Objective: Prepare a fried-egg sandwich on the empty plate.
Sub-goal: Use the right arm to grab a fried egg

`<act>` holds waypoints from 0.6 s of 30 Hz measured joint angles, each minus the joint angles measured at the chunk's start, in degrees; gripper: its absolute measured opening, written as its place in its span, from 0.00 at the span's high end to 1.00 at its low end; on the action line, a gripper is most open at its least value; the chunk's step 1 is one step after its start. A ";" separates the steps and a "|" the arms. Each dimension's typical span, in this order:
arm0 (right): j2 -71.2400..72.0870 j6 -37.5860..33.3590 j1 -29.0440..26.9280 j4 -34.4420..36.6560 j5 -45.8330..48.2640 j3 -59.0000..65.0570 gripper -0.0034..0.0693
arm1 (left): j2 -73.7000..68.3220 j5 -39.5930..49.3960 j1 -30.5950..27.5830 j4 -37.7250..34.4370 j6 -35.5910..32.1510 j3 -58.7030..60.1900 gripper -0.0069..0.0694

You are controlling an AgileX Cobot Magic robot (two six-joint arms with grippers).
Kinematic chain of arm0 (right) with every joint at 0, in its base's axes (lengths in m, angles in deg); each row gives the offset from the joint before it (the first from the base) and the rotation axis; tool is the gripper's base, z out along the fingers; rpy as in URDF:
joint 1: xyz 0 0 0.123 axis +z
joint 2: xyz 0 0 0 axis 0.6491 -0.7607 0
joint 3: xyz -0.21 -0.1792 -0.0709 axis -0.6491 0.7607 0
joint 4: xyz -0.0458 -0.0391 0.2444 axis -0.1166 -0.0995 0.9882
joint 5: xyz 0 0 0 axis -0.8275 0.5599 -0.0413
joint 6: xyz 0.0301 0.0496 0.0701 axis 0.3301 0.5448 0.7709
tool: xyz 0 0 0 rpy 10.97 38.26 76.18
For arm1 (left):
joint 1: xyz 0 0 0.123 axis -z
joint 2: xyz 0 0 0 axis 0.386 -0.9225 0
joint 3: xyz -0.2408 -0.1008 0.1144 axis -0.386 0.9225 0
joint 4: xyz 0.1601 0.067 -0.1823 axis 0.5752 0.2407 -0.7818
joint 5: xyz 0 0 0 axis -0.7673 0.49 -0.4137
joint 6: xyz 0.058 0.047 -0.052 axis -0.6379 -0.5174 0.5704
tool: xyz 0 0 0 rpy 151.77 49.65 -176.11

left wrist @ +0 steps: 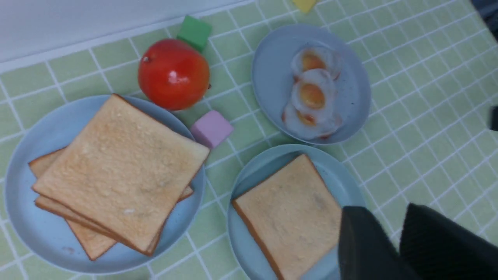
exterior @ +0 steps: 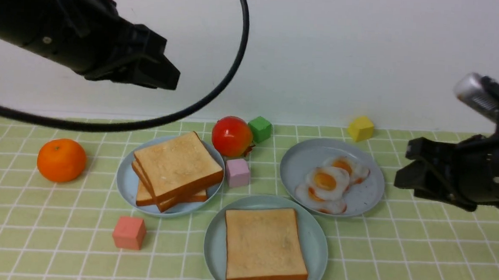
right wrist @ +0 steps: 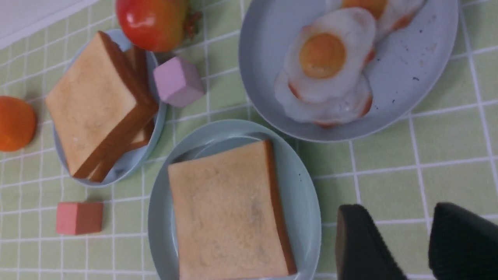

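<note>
Toast (exterior: 265,245) seemingly clear of left gripper (exterior: 170,77)

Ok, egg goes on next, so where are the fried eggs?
Front view: the fried eggs lie on the right-hand greyish-blue plate, just beyond the mint plate holding one toast slice.

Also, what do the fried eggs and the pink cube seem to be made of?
Fried eggs: probably soft moulded plastic or rubber with a glossy finish; the whites shine and the edges look smooth and rounded.
Pink cube: perhaps painted wood or foam with a matte finish; its faces show no highlights.
</note>
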 joint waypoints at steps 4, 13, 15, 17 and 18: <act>-10.16 -4.32 -1.79 6.49 -1.45 -5.55 0.56 | 3.08 1.10 0.00 -5.43 -3.84 5.79 0.93; -25.54 -17.94 -5.97 23.95 -2.58 -10.84 0.42 | 5.66 -2.17 10.06 1.38 -2.52 14.53 0.93; -28.62 -24.71 -5.97 30.07 -3.20 -11.00 0.41 | 5.70 -3.65 16.62 6.95 1.05 14.66 0.93; -30.05 -28.48 -5.97 33.81 -3.46 -11.14 0.41 | 5.64 -4.53 19.44 9.98 3.81 14.78 0.93; -30.84 -30.62 -5.97 36.13 -3.88 -11.14 0.41 | 5.53 -5.12 20.65 11.74 5.32 14.84 0.93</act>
